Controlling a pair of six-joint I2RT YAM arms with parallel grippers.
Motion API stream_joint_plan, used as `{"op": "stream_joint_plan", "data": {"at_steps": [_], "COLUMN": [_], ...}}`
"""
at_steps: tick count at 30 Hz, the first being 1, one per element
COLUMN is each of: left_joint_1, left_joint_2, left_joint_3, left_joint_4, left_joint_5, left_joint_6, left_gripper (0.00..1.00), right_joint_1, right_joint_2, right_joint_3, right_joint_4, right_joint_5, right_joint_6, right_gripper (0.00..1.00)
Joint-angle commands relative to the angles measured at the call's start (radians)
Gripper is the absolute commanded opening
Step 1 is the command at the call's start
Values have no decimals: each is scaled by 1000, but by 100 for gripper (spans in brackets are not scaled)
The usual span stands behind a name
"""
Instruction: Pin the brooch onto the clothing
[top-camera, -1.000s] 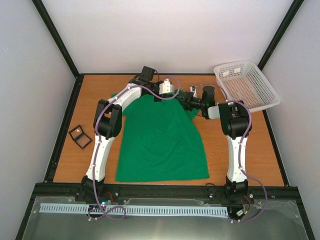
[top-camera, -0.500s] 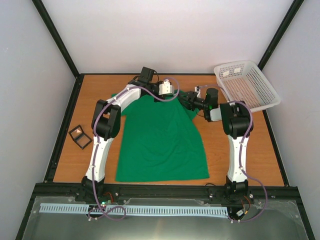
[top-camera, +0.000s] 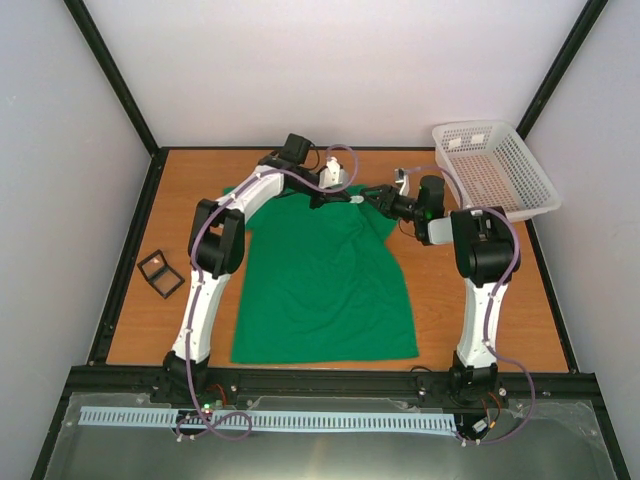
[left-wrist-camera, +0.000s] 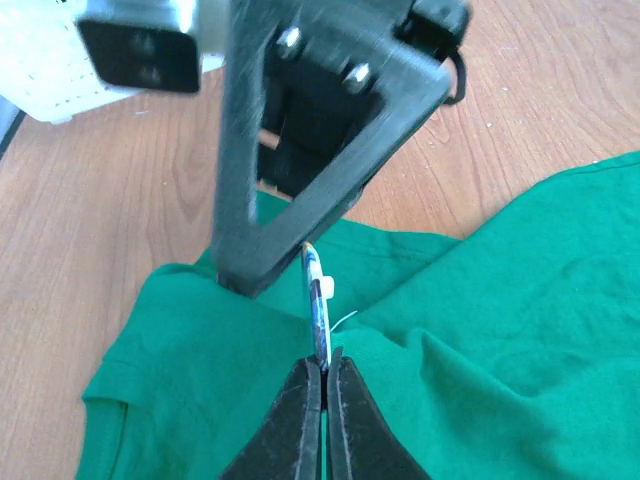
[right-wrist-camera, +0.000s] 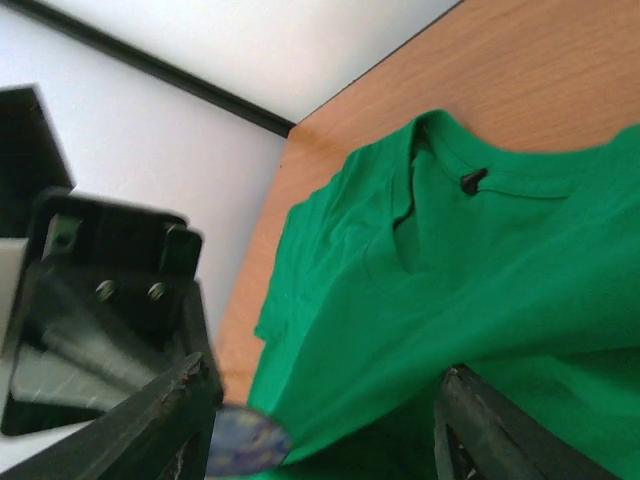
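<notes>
The green T-shirt (top-camera: 320, 280) lies flat on the table, its collar at the far end with a dark label (right-wrist-camera: 472, 180). My left gripper (left-wrist-camera: 325, 365) is shut on the brooch (left-wrist-camera: 318, 305), which shows edge-on just above the shirt's shoulder fabric (left-wrist-camera: 500, 330). In the top view the left gripper (top-camera: 342, 198) and the right gripper (top-camera: 378, 197) meet at the shirt's far right shoulder. The right gripper (right-wrist-camera: 330, 410) is open, with green cloth (right-wrist-camera: 480, 260) between its fingers. The brooch's bluish face (right-wrist-camera: 245, 443) shows beside its left finger (right-wrist-camera: 185, 405).
A white mesh basket (top-camera: 495, 170) stands at the far right corner. A small black square-framed case (top-camera: 160, 273) lies on the wood left of the shirt. The right gripper's black finger (left-wrist-camera: 290, 200) looms close over the left gripper's tips.
The right gripper's jaws have spread wider, and its wrist has shifted slightly toward the far right. The left gripper has stayed shut on the brooch at the shoulder.
</notes>
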Motion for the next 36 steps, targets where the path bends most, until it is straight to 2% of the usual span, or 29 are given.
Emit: {"op": "stream_joint_plan", "data": {"at_steps": [1,7,10,17,23,31,36], "left_joint_1": [27,36,45,52,53,54,54], "left_joint_2": [47,70,74,79,78,80,80], "left_joint_3": [67,79,80,80,79,81,84], "left_joint_4": [-52,-71,-58,-53,-54,-59,-55], "left_joint_5": [98,108,128,148,149,148,150], "left_joint_6": [-16,-22,-35,-54,-63,-61,-64], "left_gripper": [1,1,1,1,1,1,1], "right_joint_1": [-17,-28,-26,25,50,63,70], "right_joint_2": [-118,-162,-167,-109,-51,-15,25], "right_joint_3": [-65,-72,-97,-79,-57,-34,-32], "right_joint_4": [-58,-215,-206,-146,-75,-70,24], "right_joint_5": [7,-6,-32,-57,-49,-31,-7], "right_joint_6": [-261,-473,-523,-499,-428,-416,-329], "right_gripper": [60,61,59,53,41,43,42]}}
